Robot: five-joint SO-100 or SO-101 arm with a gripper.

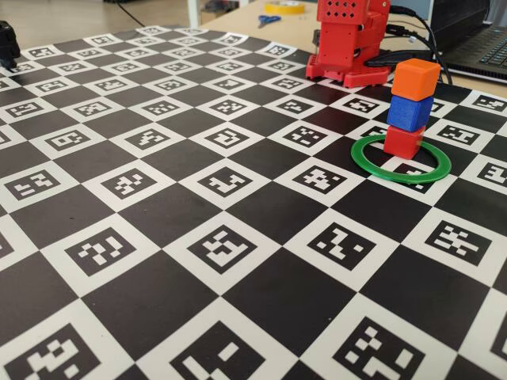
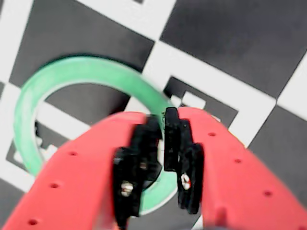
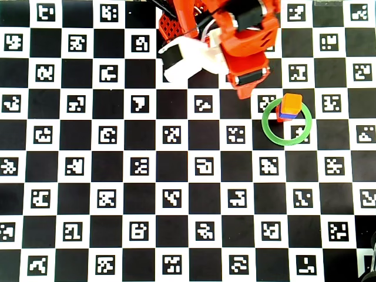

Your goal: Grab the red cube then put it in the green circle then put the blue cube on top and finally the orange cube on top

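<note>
In the wrist view the gripper [image 2: 162,125] is seen from behind, its two red fingers [image 2: 230,172] drawn in until the black pads [image 2: 173,143] almost meet; only a thin slit is left between them and nothing is pinched there. The picture is blurred, so whether the pads actually touch cannot be settled. Past the fingertips, part of the green circle [image 2: 72,72] is shown lying flat on the checkered marker board [image 2: 240,38], its near arc hidden under the fingers.

In the overhead view the gripper [image 3: 247,88] is found at the lower end of the red arm [image 3: 247,35], pointed down and toward the ring, apart from the cubes and just beside the ring's upper left edge. A white part of the arm [image 3: 188,59] is seen to its left.

In the fixed view a stack of three is shown standing inside the green circle [image 1: 412,176], toward its far side. The red cube [image 1: 402,142] is set on the board at the bottom, the blue cube [image 1: 409,112] is placed on it, and the orange cube [image 1: 416,79] is carried on top. The upper two are turned slightly against each other. The arm's base [image 1: 348,39] is seen behind the stack, well clear of it. Yellow tape [image 1: 283,6] and blue-handled scissors [image 1: 268,20] are left on the wooden table beyond the board.
</note>
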